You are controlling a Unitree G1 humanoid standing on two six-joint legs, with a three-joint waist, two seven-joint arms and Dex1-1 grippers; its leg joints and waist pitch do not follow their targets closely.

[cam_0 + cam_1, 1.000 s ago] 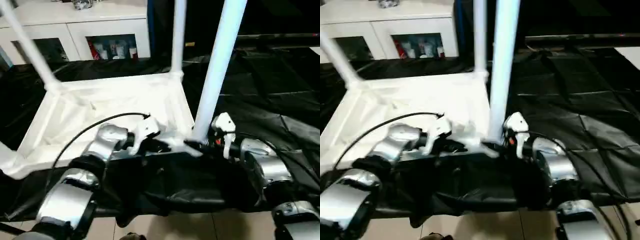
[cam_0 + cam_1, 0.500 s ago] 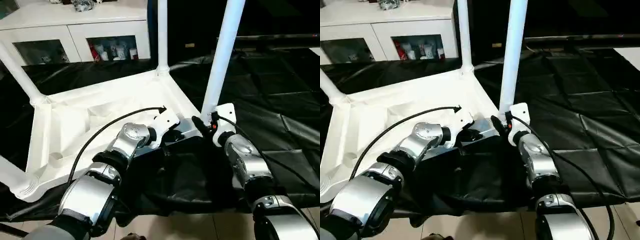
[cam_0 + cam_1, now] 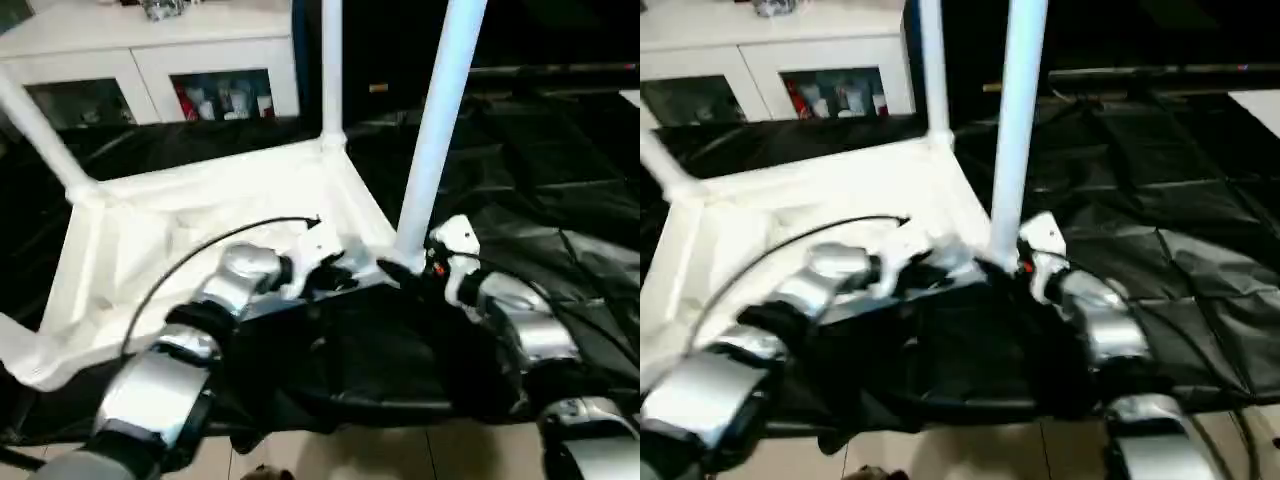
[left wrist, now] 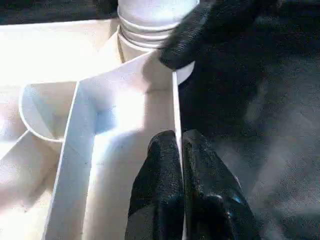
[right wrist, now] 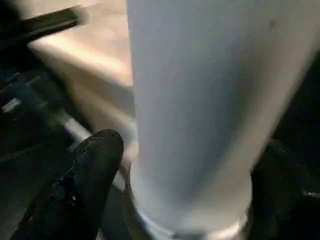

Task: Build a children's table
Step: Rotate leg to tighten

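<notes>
White plastic is most of what the left eye view takes in: the tabletop [image 3: 200, 215] lies underside up on the black-draped desk [image 3: 560, 180], with legs rising from its corners. The nearest leg [image 3: 440, 110] stands in the near right corner socket; another leg [image 3: 332, 70] rises at the far right corner and a third [image 3: 40, 130] slants up at the far left. A white cabinet [image 3: 150, 60] stands behind the desk.

From the left wrist view, the left gripper [image 4: 179, 150] is pressed together on the thin rim wall of the tabletop [image 4: 100, 150], pinching it just beside the corner socket.

Seen from the right wrist view, the right gripper [image 5: 185, 185] is spread around the base of the leg [image 5: 200, 100], one finger [image 5: 87, 175] on either side; whether the pads touch it I cannot tell.
</notes>
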